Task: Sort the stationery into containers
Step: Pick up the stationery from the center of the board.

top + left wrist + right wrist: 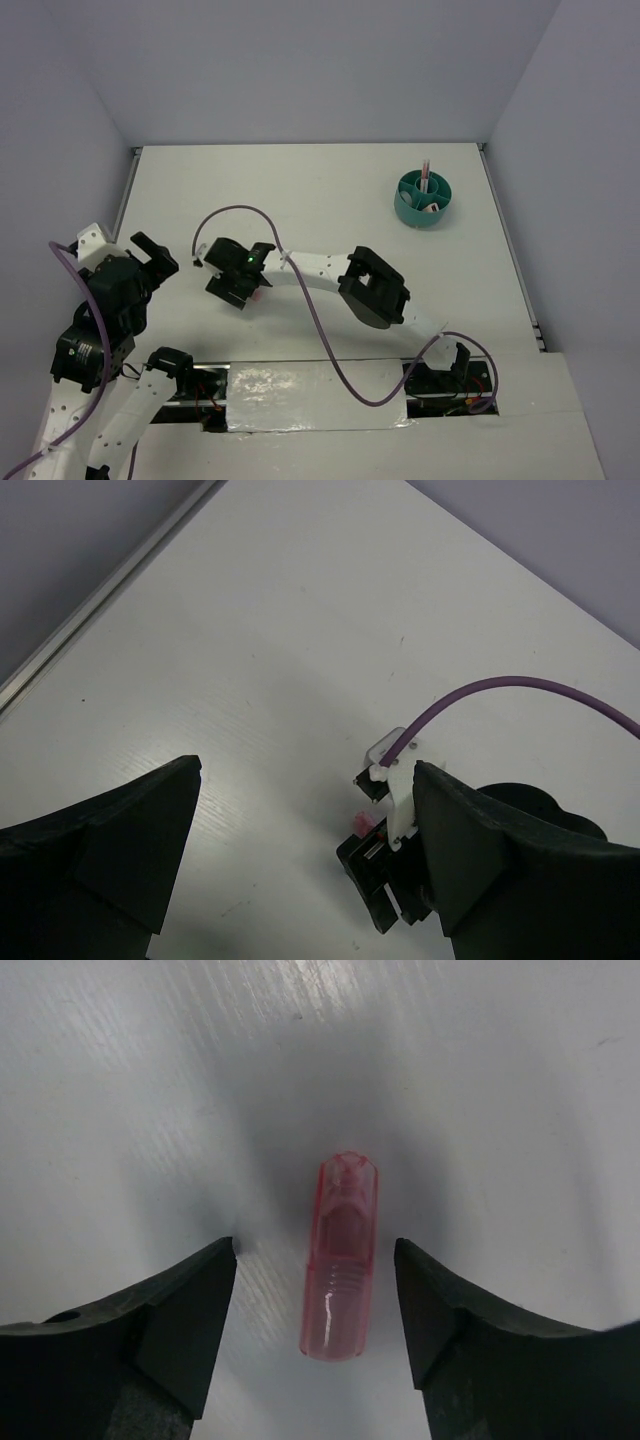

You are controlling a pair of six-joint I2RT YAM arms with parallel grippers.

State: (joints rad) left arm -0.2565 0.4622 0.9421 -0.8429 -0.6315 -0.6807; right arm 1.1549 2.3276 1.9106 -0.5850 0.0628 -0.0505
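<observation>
The right arm is being held low and stretched across the table, its elbow bent and its wrist tipped downward. The right pincer is being held just above the surface. Its jaws are standing spread, and one pink capsule is lying flat on the table between them, lengthwise along the fingers. In the right wrist view a gap is showing on each side of the capsule, narrower on the right-hand side, so nothing is being pinched.

The left arm is being kept folded back near its base, off to the left side of the right pincer. The left pincer is being held raised and angled toward the right one. Its jaws are spread wide with bare table and the right pincer in view between them. A purple cable is arching up from the right wrist.

Counted: two arms, one capsule on the table, and one teal cup. The cup is standing well apart from both pincers, far beyond the right arm's elbow toward the back of the table. One pink pen is standing upright in it, and one white piece is lying in a compartment; which compartments cannot be told.
</observation>
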